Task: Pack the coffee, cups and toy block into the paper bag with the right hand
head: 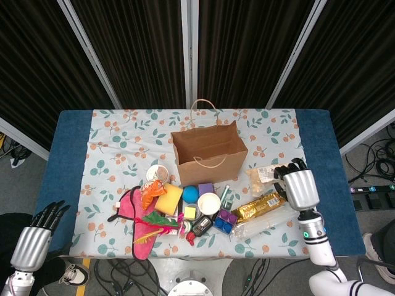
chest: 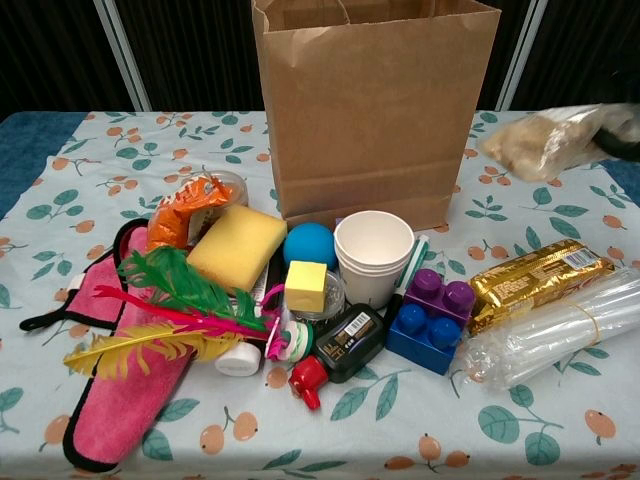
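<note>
Hardly any writing can be read here. In the chest view, the small black bottle with the red cap (chest: 341, 347), lying among the clutter in front of the white paper cups (chest: 375, 256), carries a white label with a barcode; its bars show, but the digits beneath them are too small to make out. The shiny gold foil coffee packet (chest: 538, 283) has a pale barcode patch near one end that is too blurred to read. The plain brown paper bag (chest: 372, 108) shows no lettering on its visible faces.
</note>
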Robot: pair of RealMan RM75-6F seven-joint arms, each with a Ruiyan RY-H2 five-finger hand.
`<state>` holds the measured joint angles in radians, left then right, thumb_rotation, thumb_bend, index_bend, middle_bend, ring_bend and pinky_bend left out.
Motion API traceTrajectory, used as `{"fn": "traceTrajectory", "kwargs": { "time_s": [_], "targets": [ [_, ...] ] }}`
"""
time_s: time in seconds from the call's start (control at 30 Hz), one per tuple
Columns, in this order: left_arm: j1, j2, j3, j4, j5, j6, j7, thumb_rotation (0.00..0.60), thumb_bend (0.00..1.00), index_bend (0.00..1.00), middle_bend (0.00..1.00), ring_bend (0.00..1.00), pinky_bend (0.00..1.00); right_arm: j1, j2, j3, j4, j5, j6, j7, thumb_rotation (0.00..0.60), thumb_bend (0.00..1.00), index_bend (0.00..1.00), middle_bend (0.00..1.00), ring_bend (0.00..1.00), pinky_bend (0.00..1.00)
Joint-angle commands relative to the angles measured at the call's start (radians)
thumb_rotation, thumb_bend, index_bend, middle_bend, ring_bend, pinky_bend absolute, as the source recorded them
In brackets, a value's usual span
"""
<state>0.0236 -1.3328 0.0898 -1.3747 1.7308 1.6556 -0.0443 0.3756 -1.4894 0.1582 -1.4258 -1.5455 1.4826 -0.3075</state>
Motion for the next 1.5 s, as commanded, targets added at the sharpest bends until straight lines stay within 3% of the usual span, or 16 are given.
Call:
{"fn": "traceTrajectory", "kwargs": {
  "time_s": [0.03, 0.2, 0.33, 0.43, 0.57, 0.77, 1.2, 1.3, 1.5],
  "targets": [
    [0.001, 0.001, 0.001, -0.001, 0.002, 0.002, 0.002, 0.6, 0.15, 0.18, 0.19, 0.13, 0.24, -0.054, 0.126, 0.002, -0.153, -0.085, 0.113, 0.008, 0.6, 0.37, 0.79, 0.66, 0.54, 0.33],
    [0.001, 0.0, 0.001, -0.004, 0.004, 0.005, 0.005, 0.6, 0.15, 0.18, 0.19, 0.13, 0.24, -0.049, 0.261, 0.067, -0.377, -0.153, 0.165, -0.071, 0.6, 0.37, 0.79, 0.66, 0.54, 0.33],
    [0.001, -0.002, 0.001, -0.001, 0.003, 0.003, 0.007, 0.6, 0.15, 0.18, 0.19, 0.13, 0.24, 0.002, 0.315, 0.138, -0.52, -0.153, 0.11, -0.199, 0.6, 0.37, 0.79, 0.66, 0.54, 0.33],
    [0.001, -0.003, 0.001, 0.002, 0.0, 0.0, 0.004, 0.6, 0.15, 0.18, 0.19, 0.13, 0.24, 0.065, 0.31, 0.209, -0.591, -0.087, 0.04, -0.31, 0.6, 0.37, 0.79, 0.66, 0.54, 0.33],
    [0.001, -0.001, -0.003, 0.004, -0.006, 0.001, -0.004, 0.6, 0.15, 0.18, 0.19, 0.13, 0.24, 0.168, 0.246, 0.301, -0.606, 0.045, -0.033, -0.438, 0.6, 0.37, 0.79, 0.66, 0.54, 0.33],
    [0.0, -0.001, -0.001, 0.006, -0.002, 0.002, -0.003, 0.6, 0.15, 0.18, 0.19, 0.13, 0.24, 0.308, 0.111, 0.375, -0.513, 0.219, -0.075, -0.58, 0.6, 0.37, 0.79, 0.66, 0.54, 0.33],
    [0.003, 0.004, -0.006, 0.009, -0.01, 0.01, -0.027, 0.6, 0.15, 0.18, 0.19, 0.13, 0.24, 0.449, -0.125, 0.314, -0.283, 0.343, -0.077, -0.664, 0.6, 0.37, 0.79, 0.66, 0.54, 0.33],
    [0.001, 0.005, -0.005, 0.009, -0.009, 0.006, -0.027, 0.6, 0.15, 0.18, 0.19, 0.13, 0.24, 0.459, -0.15, 0.3, -0.257, 0.373, -0.083, -0.673, 0.6, 0.32, 0.77, 0.64, 0.53, 0.32],
    [0.002, 0.006, -0.005, 0.008, -0.012, 0.005, -0.032, 0.6, 0.15, 0.18, 0.19, 0.13, 0.24, 0.464, -0.138, 0.285, -0.276, 0.413, -0.111, -0.662, 0.6, 0.08, 0.49, 0.48, 0.29, 0.15]
  ]
}}
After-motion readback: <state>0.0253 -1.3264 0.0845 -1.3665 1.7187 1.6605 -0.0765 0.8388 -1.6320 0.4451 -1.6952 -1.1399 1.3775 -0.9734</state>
